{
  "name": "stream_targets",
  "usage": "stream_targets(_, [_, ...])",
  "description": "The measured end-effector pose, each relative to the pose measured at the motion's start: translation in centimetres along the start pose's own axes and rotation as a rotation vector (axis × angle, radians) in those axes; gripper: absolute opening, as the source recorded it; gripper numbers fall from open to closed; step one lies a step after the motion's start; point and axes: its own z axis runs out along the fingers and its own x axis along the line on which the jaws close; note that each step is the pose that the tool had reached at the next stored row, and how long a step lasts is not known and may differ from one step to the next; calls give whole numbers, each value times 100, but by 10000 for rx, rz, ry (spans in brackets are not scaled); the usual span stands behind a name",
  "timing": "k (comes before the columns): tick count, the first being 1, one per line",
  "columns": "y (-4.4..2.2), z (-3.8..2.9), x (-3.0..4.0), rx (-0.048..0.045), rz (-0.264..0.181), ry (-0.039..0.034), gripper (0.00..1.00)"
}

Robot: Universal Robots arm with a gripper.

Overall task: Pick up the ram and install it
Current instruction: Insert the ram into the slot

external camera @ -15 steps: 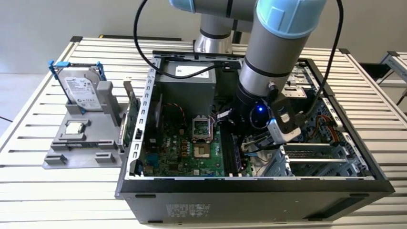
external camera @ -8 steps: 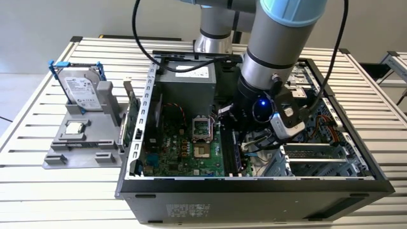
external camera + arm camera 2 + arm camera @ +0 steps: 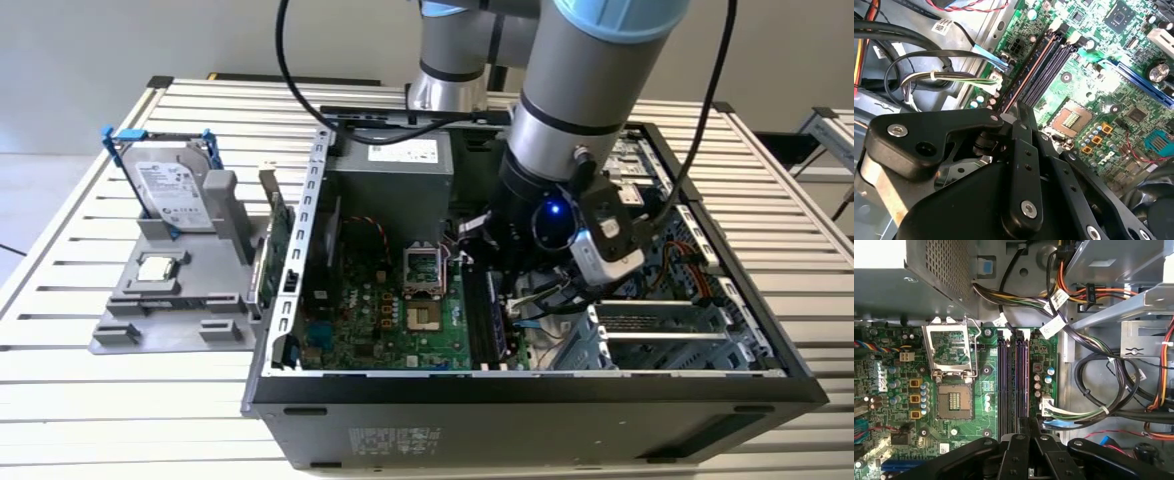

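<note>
we see the gripper (image 3: 1016,112) low inside the case (image 3: 534,385), over the board's (image 3: 986,390) black slots (image 3: 1014,385). its fingers (image 3: 1024,150) are clenched on the ram (image 3: 1026,75), which stands edge-down in one slot beside the open socket (image 3: 954,405).

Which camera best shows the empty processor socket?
The first wrist view: the socket faces it squarely, with nothing in front. The second wrist view shows it slanted; the exterior view shows it from far off.
</note>
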Motion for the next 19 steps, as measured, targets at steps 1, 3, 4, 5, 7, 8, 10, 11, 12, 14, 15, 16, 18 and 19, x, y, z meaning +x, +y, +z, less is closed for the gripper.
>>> stream_targets(1, [0,-3,0,-1,0,0,0])
stream_targets(3, [0,-9,0,-1,0,0,0])
stream_targets(4, [0,-12,0,-1,0,0,0])
stream_targets(5, [0,-15,0,0,0,0,0])
stream_targets(7, [0,-21,0,0,0,0,0])
stream_targets(8, [0,-24,0,-1,0,0,0])
stream_targets(10, [0,-30,0,-1,0,0,0])
stream_targets(11, [0,-33,0,-1,0,0,0])
stream_targets(12, [0,-36,0,0,0,0,0])
stream_targets(14, [0,-42,0,0,0,0,0])
stream_targets(15, [0,-46,0,0,0,0,0])
stream_targets(16, [0,-49,0,0,0,0,0])
stream_targets(18, [0,-55,0,1,0,0,0])
stream_targets(19, [0,-58,0,0,0,0,0])
